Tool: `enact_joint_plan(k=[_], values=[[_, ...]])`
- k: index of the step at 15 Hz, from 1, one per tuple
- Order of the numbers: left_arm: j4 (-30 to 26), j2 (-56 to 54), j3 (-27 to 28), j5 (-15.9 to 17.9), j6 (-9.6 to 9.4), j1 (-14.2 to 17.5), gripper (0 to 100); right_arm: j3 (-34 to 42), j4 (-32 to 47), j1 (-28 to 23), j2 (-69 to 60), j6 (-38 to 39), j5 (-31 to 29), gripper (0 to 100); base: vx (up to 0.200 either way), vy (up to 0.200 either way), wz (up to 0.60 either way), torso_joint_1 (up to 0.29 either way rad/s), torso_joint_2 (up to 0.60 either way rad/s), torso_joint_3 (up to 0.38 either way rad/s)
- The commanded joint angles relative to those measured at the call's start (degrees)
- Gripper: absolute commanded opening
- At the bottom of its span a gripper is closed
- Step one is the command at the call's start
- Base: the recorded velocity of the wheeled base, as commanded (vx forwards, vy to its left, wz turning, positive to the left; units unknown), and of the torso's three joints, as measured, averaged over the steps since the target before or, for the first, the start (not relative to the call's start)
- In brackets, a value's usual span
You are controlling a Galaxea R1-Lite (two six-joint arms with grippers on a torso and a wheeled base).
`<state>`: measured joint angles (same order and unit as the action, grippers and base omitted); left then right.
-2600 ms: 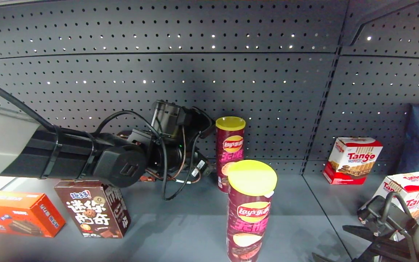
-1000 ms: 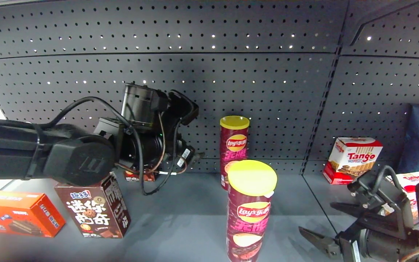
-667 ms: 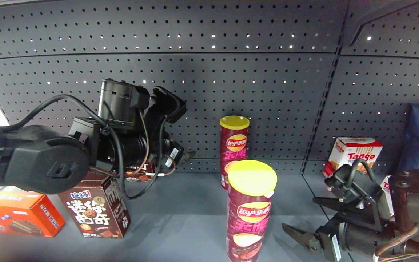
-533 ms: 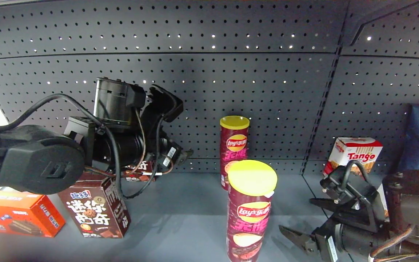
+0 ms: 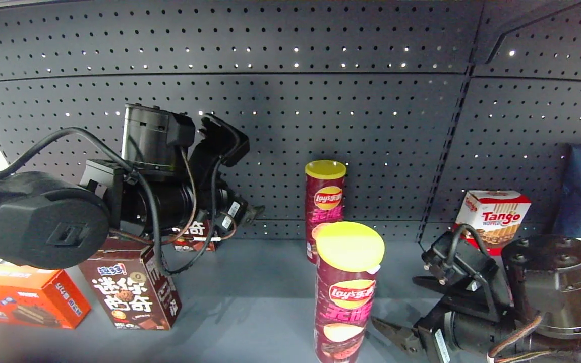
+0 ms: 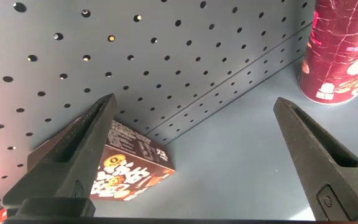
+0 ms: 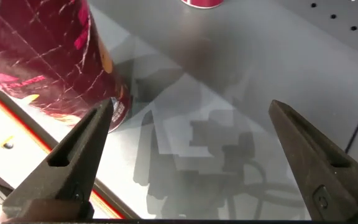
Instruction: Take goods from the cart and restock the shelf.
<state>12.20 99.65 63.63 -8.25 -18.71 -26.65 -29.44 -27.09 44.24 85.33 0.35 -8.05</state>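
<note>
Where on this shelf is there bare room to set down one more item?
The widest bare shelf floor lies between the brown cookie box and the front chip can. A smaller patch lies at the back, between the rear chip can and the wafer box. The right front is crowded: the open right claw sits beside that can.

The shelf and its perforated back panel are seen as matt grey painted metal. The chip cans are wrapped in glossy print and capped with smooth yellow plastic lids. The boxes are made of glossy printed cardboard.
</note>
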Motion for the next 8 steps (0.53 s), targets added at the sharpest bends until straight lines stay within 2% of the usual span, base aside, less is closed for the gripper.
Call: enact_joint_plan(k=[1, 8], values=[[0.0, 0.0, 0.0, 0.0, -0.01, 0.1, 100, -0.1, 0.0, 0.6, 0.4, 0.0, 0.0, 100, 0.000, 0.000, 0.00, 0.000, 0.00, 0.000], [0.0, 0.0, 0.0, 0.0, -0.01, 0.1, 100, -1.8, -0.1, 1.6, 2.2, 0.0, 0.0, 100, 0.000, 0.000, 0.00, 0.000, 0.00, 0.000]])
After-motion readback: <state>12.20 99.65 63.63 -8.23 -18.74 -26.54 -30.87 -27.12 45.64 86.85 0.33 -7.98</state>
